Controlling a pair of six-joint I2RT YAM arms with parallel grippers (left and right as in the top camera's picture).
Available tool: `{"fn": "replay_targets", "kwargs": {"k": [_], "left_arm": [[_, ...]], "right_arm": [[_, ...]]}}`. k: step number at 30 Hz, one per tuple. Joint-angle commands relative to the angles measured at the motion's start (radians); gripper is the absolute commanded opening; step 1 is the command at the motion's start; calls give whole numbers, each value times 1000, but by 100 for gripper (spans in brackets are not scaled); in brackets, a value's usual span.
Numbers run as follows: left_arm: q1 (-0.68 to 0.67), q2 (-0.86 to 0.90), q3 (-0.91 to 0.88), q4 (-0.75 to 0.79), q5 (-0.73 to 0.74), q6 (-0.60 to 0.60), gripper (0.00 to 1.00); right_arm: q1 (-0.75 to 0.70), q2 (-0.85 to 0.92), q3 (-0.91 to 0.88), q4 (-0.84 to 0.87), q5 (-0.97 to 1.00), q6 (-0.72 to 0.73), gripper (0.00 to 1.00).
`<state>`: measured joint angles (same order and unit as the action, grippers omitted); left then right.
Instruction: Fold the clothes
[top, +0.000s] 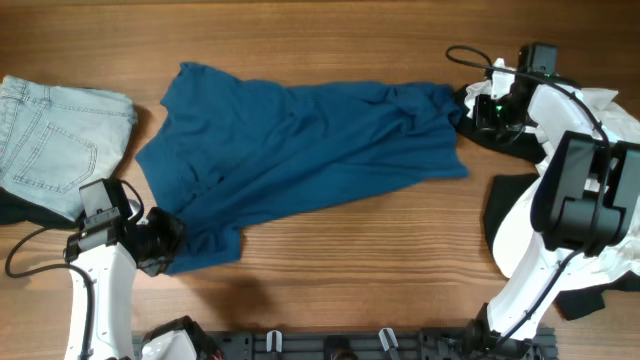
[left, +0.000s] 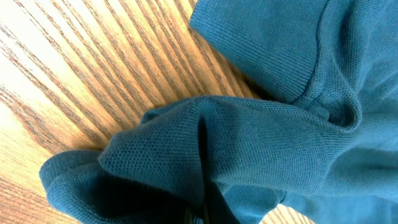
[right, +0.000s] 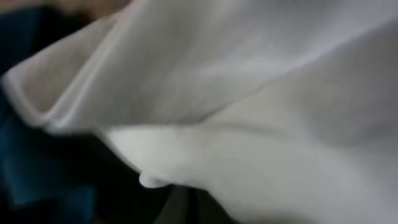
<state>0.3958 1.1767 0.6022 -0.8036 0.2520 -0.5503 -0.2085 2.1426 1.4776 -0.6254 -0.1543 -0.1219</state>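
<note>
The deep-blue shirt (top: 300, 150) lies rumpled across the middle of the table. My left gripper (top: 165, 242) is at its lower-left corner, shut on a bunched fold of the blue shirt (left: 261, 137), which hides most of the left gripper (left: 202, 214) in the left wrist view. My right gripper (top: 472, 108) is low at the shirt's right end, beside black cloth. In the right wrist view, a blurred white garment (right: 249, 93) fills the frame just past my right gripper (right: 208, 208). Its jaws are together, and no cloth shows clearly between them.
A light-blue denim piece (top: 50, 140) lies at the left edge of the wooden table (top: 350, 40). White garments (top: 628, 252) and black garments (top: 500, 215) are piled at the right around the right arm's base. A dark rail runs along the front edge.
</note>
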Motion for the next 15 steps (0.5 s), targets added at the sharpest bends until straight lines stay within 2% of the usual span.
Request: {"fn": "replay_targets", "kwargs": {"k": [1,4,6,9,10,11,15], "left_arm": [[7,3,8,3,9,23,4],[7,3,8,2,9,23,4],[7,3,8,1,9,23,4],[7,3,8,0,9,23,4],[7,3,8,0,9,23,4],[7,3,8,-1,9,23,4],[7,3,8,-1,9,23,4]], "right_arm": [[-79,92,11,44,343,113,4],[-233,91,107,2,387,239,7],[-332,91,177,-51,298,285,8],[-400,80,245,-109,-64,228,20],[-388,64,252,-128,-195,166,29],[-363,42,253,-145,-256,127,33],[-129,-81,253,-209,-279,14,51]]}}
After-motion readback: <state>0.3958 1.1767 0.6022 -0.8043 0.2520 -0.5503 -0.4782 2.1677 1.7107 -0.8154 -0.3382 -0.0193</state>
